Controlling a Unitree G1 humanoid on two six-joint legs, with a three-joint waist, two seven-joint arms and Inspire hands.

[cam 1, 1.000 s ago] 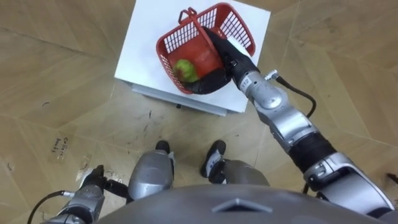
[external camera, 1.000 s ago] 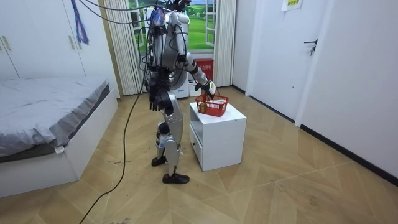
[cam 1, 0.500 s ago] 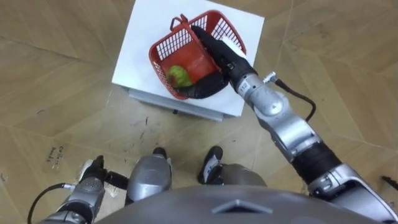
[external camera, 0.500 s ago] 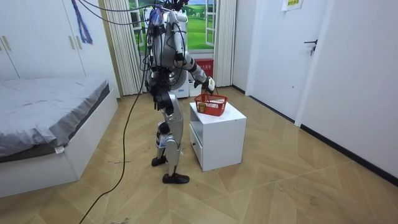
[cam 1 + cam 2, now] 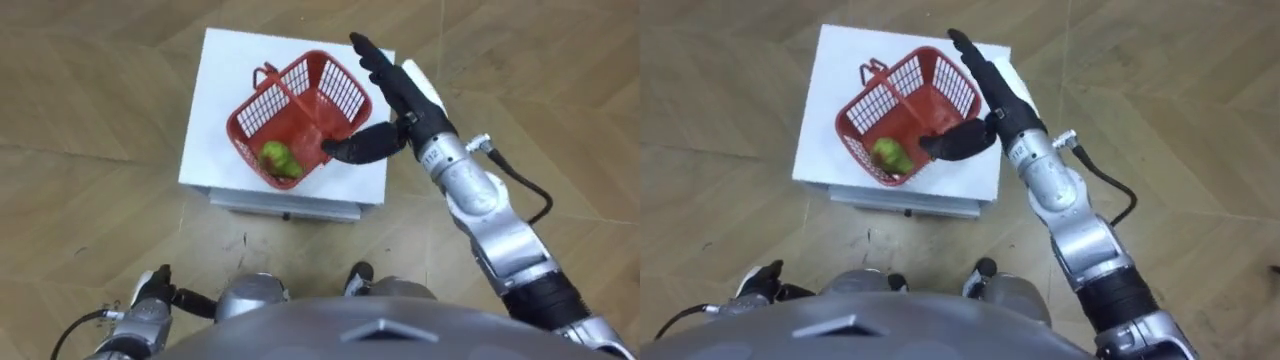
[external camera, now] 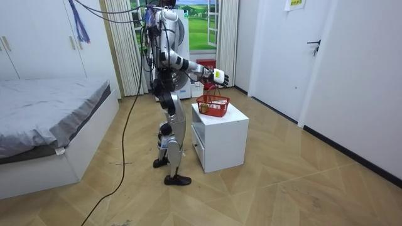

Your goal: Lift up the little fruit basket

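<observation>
The right hand [image 5: 398,95] has lifted out of the red basket [image 5: 258,108] and hovers above it, fingers straight, holding nothing; the red basket sits below it on the white cabinet [image 5: 215,90], green fruit [image 5: 278,158] inside.

So we're seeing the right robot hand [image 5: 398,95] come up out of the red basket [image 5: 285,125] it was reaching into a second ago. Now it's above the basket's right side, fingers straight, thumb stuck out. In the room view the arm has swung up to roughly level. The head camera shifted a bit too.
</observation>
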